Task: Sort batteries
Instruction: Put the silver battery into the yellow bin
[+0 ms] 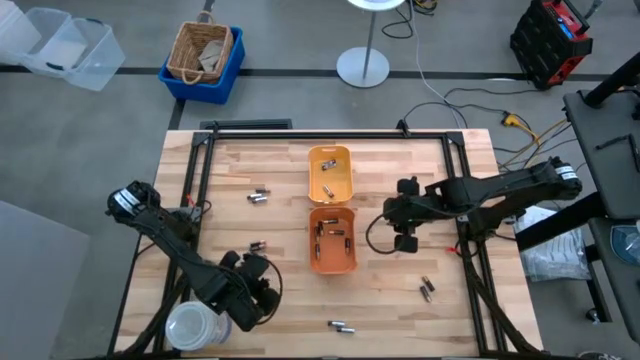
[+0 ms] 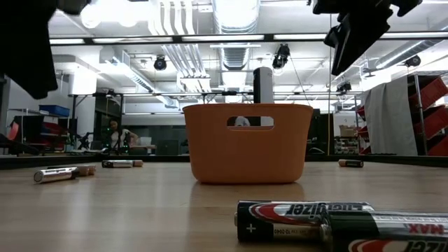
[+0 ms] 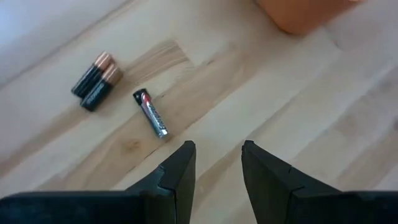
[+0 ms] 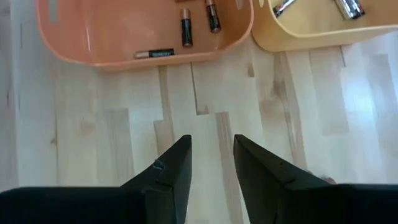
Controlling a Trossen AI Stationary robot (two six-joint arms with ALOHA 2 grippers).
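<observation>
Left tool [image 3: 216,163], parted and empty, hangs over bare surface [image 3: 261,99], with the nearest batteries [image 3: 150,112] just ahead and off-centre, long axis oblique to its fingers; right tool [image 4: 211,160], likewise empty, hovers beside the orange tray [image 4: 93,43].

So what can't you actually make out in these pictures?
- How many batteries lie in the orange tray: too small in the high view, cut off by the edge in the right wrist view, hidden behind its wall in the low view.
- The yellow-orange tray: hidden behind the orange one in the low view.
- Brand of the loose batteries near the table's front edge: too small in the high view.
- Right gripper: open, empty.
</observation>
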